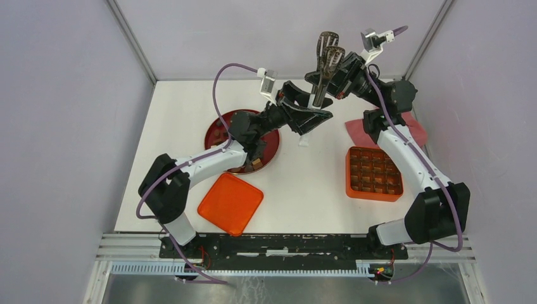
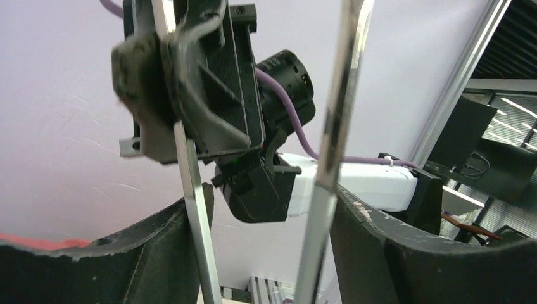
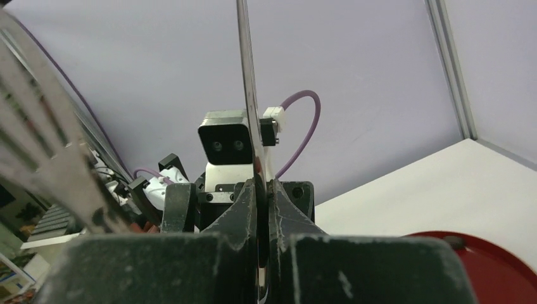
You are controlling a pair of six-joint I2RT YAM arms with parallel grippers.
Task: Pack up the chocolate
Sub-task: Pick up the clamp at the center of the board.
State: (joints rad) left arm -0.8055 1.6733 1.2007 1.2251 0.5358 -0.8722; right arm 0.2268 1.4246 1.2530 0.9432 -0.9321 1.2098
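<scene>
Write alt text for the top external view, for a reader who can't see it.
With the left tool open around them, the right tool grips a pair of metal tongs, raised above a white table. Below sit a dark red plate with chocolate, an orange compartment box and an orange lid.

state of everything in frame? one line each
Tongs: upright, aloft, heads apart.
Left pincer: part open around both tong arms.
Right pincer: shut on one tong arm.
Box: open, fill unclear.
Lid: off, flat on table.
Chocolate: on plate, unpacked.
</scene>
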